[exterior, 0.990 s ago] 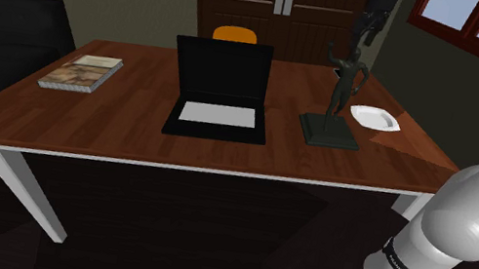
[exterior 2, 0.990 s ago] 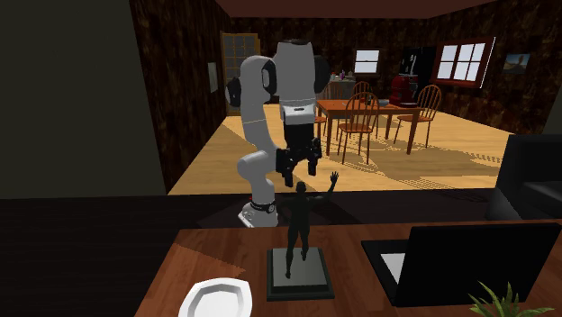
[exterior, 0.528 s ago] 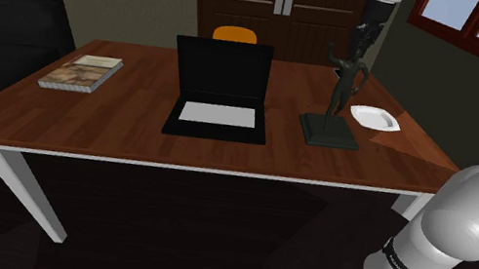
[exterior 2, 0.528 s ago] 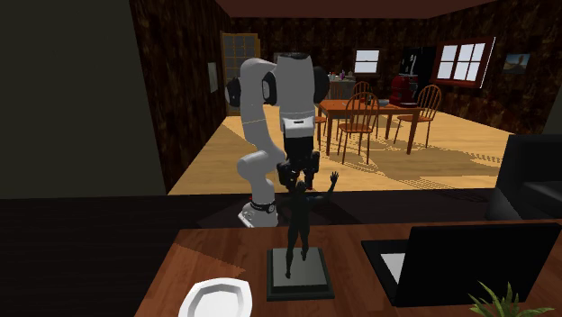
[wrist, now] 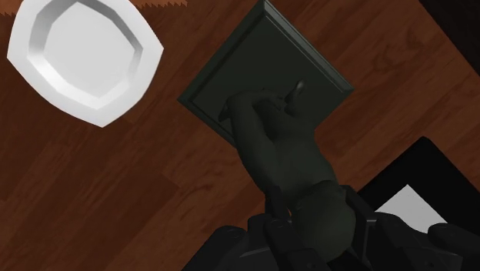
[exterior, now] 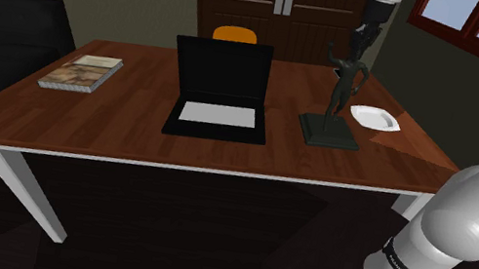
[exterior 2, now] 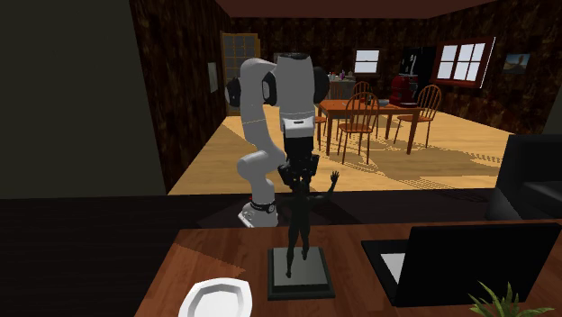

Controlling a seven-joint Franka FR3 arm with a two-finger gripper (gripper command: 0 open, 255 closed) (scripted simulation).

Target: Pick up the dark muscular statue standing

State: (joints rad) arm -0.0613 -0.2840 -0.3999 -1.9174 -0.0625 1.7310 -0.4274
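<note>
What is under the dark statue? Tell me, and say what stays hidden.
The statue stands on its own dark square base, which lies flat on the wooden table. The tabletop beneath that base is covered.
</note>
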